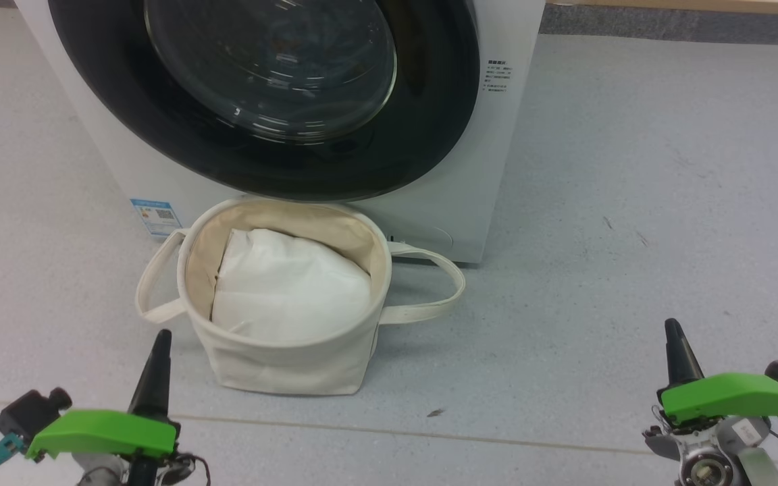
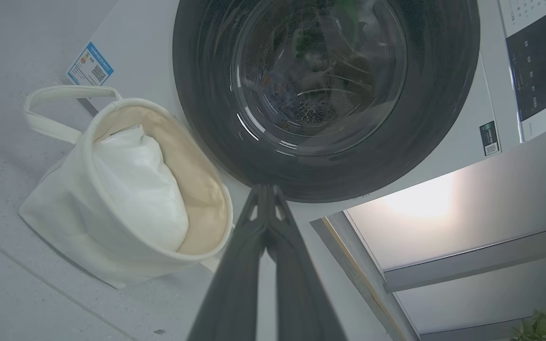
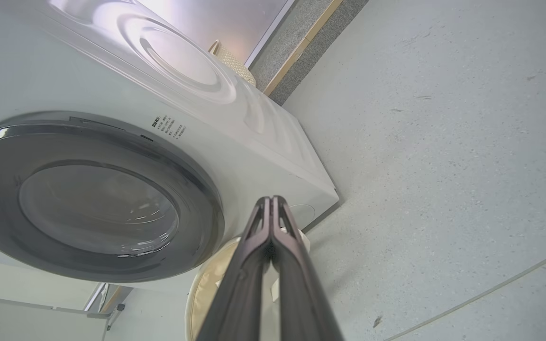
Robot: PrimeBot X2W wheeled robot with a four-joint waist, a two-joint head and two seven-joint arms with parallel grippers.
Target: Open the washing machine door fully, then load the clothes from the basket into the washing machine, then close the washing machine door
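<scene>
Washing machine: the white front-loader [image 1: 497, 169] stood on the grey floor [image 1: 632, 202] at 12 o'clock in the head view, its top cut off by the frame.
Washing machine door: the round door [image 1: 267, 74], a glossy black ring around bulging glass, lay flush against the machine's front, closed.
Printed text: a small block [image 1: 499, 75] sat on the white front at 3 o'clock from the door.
Blue label sticker: it [image 1: 156, 216] was low on the front, at 7 o'clock from the door and 10 o'clock from the basket.
Basket: the cream canvas basket [image 1: 288, 364] stood upright on the floor at 6 o'clock from the door, just in front of the machine, with one loop handle out at 9 o'clock and the other at 3 o'clock.
Liner cloth: plain white cloth [image 1: 291, 287] lay bunched inside the basket.
Clothes: could not be told for sure; in the left wrist view a dim green patch [image 2: 277, 92] showed behind the door glass.
Left gripper: it [image 1: 161, 337] hovered at 7 o'clock from the basket, close beside its wall, fingers [image 2: 249, 246] pressed together on nothing.
Right gripper: it [image 1: 671, 327] hovered at 4 o'clock from the basket, well apart, fingers [image 3: 254, 246] pressed together and empty.
</scene>
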